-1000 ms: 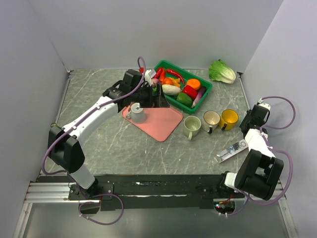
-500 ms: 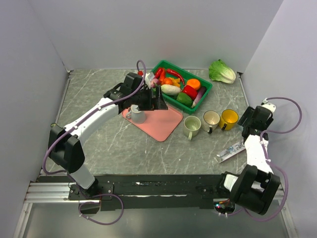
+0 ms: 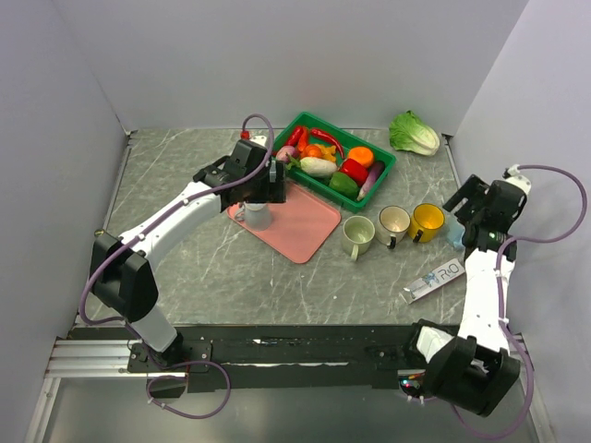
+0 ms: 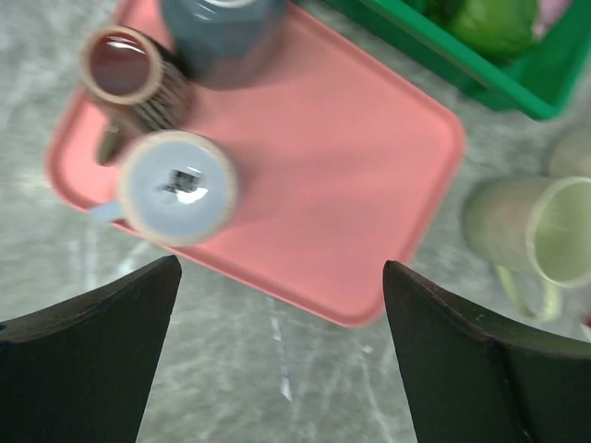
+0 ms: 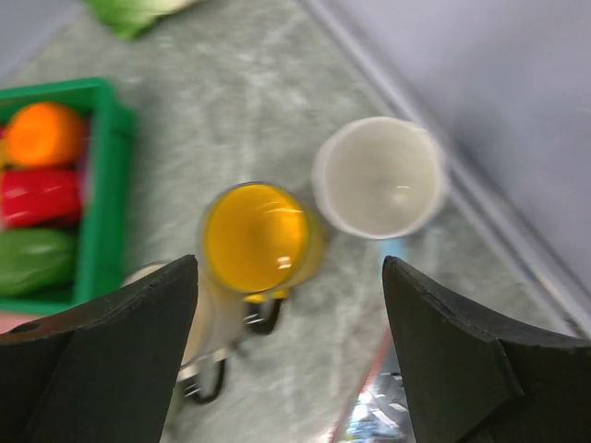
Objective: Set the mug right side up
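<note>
Mug (image 4: 175, 189), pale blue, base upward

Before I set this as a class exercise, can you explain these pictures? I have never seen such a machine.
Two robot arms are bolted to the near edge of a table. One picture looks down from above; the other two come from wrist cameras. The left pincer hangs open over a pink tray carrying three mugs; the pale blue mug seems upside down. The right pincer is open above a yellow mug and a white cup. A green basket of vegetables stands nearby. Nothing is held.
</note>
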### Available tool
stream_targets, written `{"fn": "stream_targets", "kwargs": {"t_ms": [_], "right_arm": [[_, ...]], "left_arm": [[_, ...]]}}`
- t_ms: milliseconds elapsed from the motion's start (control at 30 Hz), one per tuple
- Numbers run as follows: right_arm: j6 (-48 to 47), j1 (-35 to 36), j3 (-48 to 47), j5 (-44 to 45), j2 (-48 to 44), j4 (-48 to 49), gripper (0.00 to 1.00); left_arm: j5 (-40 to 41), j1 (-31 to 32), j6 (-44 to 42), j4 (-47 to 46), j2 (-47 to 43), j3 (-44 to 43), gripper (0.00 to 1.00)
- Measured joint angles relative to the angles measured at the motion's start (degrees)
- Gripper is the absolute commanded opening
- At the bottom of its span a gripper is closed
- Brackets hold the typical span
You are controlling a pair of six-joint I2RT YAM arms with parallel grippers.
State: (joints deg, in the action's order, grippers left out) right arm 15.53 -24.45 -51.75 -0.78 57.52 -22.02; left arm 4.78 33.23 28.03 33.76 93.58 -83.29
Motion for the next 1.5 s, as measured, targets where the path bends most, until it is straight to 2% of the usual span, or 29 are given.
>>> {"fn": "stream_targets", "kwargs": {"t_ms": [100, 300, 433, 667, 833, 1067, 1500], "right_arm": [[1.62, 2.21, -0.72, -4.63, -1.25, -0.66, 0.86], [4.42, 8.04, -0.79, -11.74, -4.83, -2.91, 0.85], [5.18, 11.32, -1.64, -14.16, -5.62, -4.9, 0.85], [4.74, 11.69, -4.0, -14.86, -5.75, -8.92, 0.85], [4.04, 11.69, -6.1, -14.8, -5.75, -10.88, 0.84], [3.93, 11.69, -6.78, -14.78, -5.68, -12.11, 0.84], [3.98, 11.72, -6.75, -14.58, -6.05, -12.35, 0.84]], "left_arm": [[3.28, -0.17, -3.02, -1.6, -0.02, 0.72, 0.96], [3.72, -0.57, -11.43, -10.1, -0.83, 8.68, 0.96], [3.76, -1.88, -16.15, -10.93, -0.74, 9.97, 0.96], [-1.18, -7.06, -23.61, -13.64, -1.81, 15.5, 0.96], [-6.67, -10.16, -27.26, -12.61, -1.62, 15.52, 0.96], [-14.49, -11.1, -30.42, -11.61, 1.29, 15.28, 0.96], [-19.19, -11.47, -31.69, -11.37, 7.52, 10.99, 0.99]]}}
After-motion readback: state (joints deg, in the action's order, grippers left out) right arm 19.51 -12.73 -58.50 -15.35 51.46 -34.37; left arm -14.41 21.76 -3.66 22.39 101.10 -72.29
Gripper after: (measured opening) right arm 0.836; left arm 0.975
